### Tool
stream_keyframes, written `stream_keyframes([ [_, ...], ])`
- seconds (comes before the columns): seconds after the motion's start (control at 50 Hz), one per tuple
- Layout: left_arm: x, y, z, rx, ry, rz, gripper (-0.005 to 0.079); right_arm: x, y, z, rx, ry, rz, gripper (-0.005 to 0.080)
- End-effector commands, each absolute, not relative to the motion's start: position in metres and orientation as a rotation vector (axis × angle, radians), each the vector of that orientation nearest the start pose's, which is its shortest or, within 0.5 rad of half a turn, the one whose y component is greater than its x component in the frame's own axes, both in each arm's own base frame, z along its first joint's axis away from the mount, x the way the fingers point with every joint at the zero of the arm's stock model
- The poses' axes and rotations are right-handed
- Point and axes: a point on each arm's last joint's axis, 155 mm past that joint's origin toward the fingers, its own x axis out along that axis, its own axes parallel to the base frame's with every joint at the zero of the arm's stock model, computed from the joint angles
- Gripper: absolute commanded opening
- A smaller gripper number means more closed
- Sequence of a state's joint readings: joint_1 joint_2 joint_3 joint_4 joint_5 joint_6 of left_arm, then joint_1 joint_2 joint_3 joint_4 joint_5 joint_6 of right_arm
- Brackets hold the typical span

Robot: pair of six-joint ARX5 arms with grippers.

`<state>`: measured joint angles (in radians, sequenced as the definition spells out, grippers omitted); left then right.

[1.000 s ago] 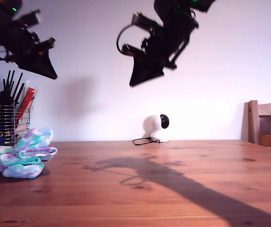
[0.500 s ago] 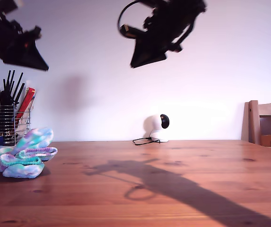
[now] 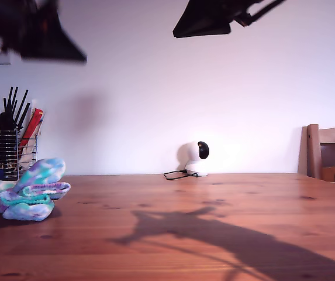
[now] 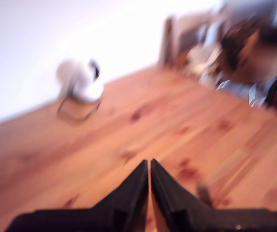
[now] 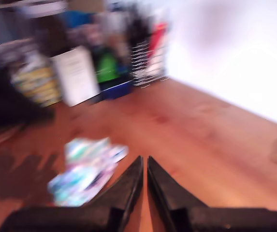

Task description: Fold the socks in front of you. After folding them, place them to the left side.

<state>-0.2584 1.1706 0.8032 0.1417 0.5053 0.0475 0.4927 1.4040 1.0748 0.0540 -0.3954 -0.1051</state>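
Pine-coloured planks make up the wide wooden table [image 3: 214, 234], knotted and bare across most of its top, with the long shadow of an arm lying over it. At the exterior view's right stands part of a brown wooden chair [image 3: 325, 149]. Against the pale wall sits a small rounded white camera with a black lens [image 3: 197, 157], its cord looped beside it. A wire-mesh holder full of black pens [image 3: 6, 149] stands at the exterior view's left.

Just in front of that holder lie the socks [image 3: 28, 190], a soft fuzzy bundle in teal, purple and white, folded over on itself and resting on the wood.

Both arms hang high above the table, well apart from the bundle. My first gripper [image 4: 149, 166] looks toward the white camera, its black jaws pressed together on nothing. My second gripper [image 5: 144, 164] looks down past the socks [image 5: 85, 171], jaws likewise closed and empty.

Judging by this, folding and placing look finished; what remains is likely only parking the arms clear.
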Motion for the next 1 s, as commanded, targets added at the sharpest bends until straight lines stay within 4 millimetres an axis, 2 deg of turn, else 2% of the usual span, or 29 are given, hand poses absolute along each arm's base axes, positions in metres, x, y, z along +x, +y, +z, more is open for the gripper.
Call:
stream_keyframes([
  [0.0, 0.341, -0.191, 0.253, -0.002, 0.229, -0.788, -0.0021, 0.352, 0.277, 0.277, -0.107, 0.221, 0.926, -0.0012],
  [0.12, 0.313, -0.206, 0.255, -0.009, 0.212, -0.831, -0.0021, 0.323, 0.275, 0.276, -0.103, 0.199, 0.966, -0.0012],
  [0.3, 0.273, -0.22, 0.268, -0.015, 0.144, -0.845, -0.0022, 0.282, 0.269, 0.274, -0.102, 0.176, 1.004, -0.0012],
  [0.54, 0.222, -0.247, 0.281, -0.033, 0.091, -0.967, -0.0022, 0.235, 0.271, 0.285, -0.063, 0.181, 1.084, -0.0012],
  [0.68, 0.21, -0.257, 0.28, -0.033, 0.094, -1.013, -0.0021, 0.228, 0.272, 0.284, -0.065, 0.192, 1.101, -0.0012],
  [0.98, 0.207, -0.26, 0.283, -0.035, 0.086, -1.025, -0.0021, 0.223, 0.269, 0.263, -0.077, 0.29, 1.098, -0.0012],
])
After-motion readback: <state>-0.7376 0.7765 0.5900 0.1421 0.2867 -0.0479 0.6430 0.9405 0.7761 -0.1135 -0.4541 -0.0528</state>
